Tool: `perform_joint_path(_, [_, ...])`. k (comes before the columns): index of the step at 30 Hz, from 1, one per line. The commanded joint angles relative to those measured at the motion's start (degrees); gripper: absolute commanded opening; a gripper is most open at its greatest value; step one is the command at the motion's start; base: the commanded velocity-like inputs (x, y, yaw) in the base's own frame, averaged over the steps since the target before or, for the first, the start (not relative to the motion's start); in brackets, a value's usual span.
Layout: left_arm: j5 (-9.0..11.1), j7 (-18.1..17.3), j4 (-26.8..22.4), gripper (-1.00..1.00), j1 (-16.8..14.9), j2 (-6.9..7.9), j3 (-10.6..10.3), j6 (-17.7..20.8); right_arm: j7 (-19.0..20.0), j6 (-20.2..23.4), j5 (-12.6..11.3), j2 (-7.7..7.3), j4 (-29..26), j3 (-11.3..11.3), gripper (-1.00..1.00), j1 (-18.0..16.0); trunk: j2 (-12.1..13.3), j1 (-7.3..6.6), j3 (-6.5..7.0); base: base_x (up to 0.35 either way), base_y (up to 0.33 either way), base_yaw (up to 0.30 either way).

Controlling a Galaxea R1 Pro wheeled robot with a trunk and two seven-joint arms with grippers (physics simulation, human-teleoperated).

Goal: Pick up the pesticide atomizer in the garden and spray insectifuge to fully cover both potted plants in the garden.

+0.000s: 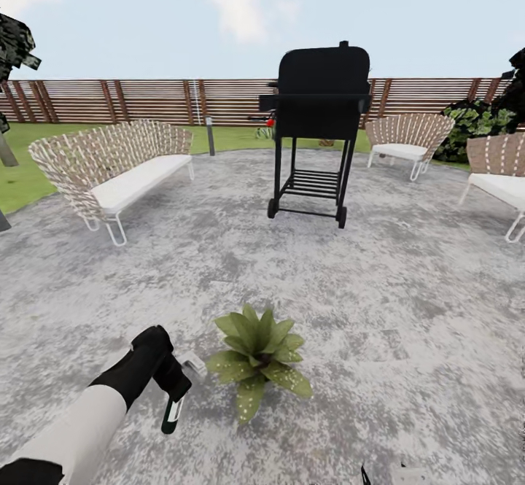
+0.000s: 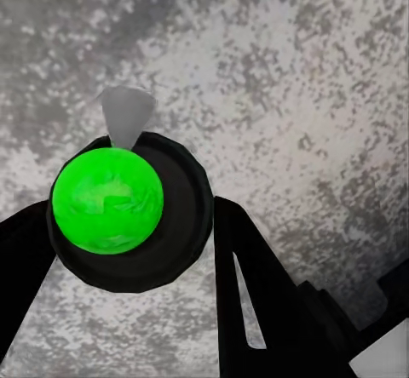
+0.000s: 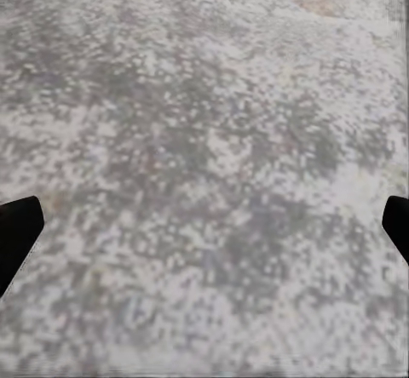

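Mottled grey stone patio (image 3: 204, 140), tool (image 3: 204, 225) fingertips (image 3: 17, 225) wide apart

White left forearm (image 1: 76, 427), black wrist and tool (image 1: 173, 386).

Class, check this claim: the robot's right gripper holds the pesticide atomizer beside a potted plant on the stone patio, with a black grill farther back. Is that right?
Not quite: the head view shows the left gripper holding the pesticide atomizer, not the right. The rest stands: it is beside the potted plant on the stone patio, with the black grill farther back.
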Motion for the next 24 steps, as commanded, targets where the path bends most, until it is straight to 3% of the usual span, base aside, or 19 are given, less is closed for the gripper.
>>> perform_joint_path(1, [-0.3, -0.41, -0.14, -1.0, -0.01, 0.04, -0.19, 0.76, -0.16, -0.22, 0.6, 0.01, 0.07, -0.37, 1.0, -0.05, -0.02, -0.01, -0.05, -0.003, 0.311, -0.296])
perform_joint_path(13, [-0.3, -0.41, -0.12, -1.0, 0.15, -0.06, -0.2, 1.68, -0.16, -0.22, 0.6, 0.01, 0.08, -0.37, 1.0, -0.05, -0.02, -0.01, -0.05, 0.003, 0.334, -0.297])
perform_joint_path(24, [-0.3, -0.34, -0.05, -1.0, 0.6, -0.06, -0.31, 1.67, -0.16, -0.22, 0.6, 0.01, 0.08, -0.37, 1.0, -0.05, -0.02, -0.01, -0.05, 0.124, 0.272, -0.298])
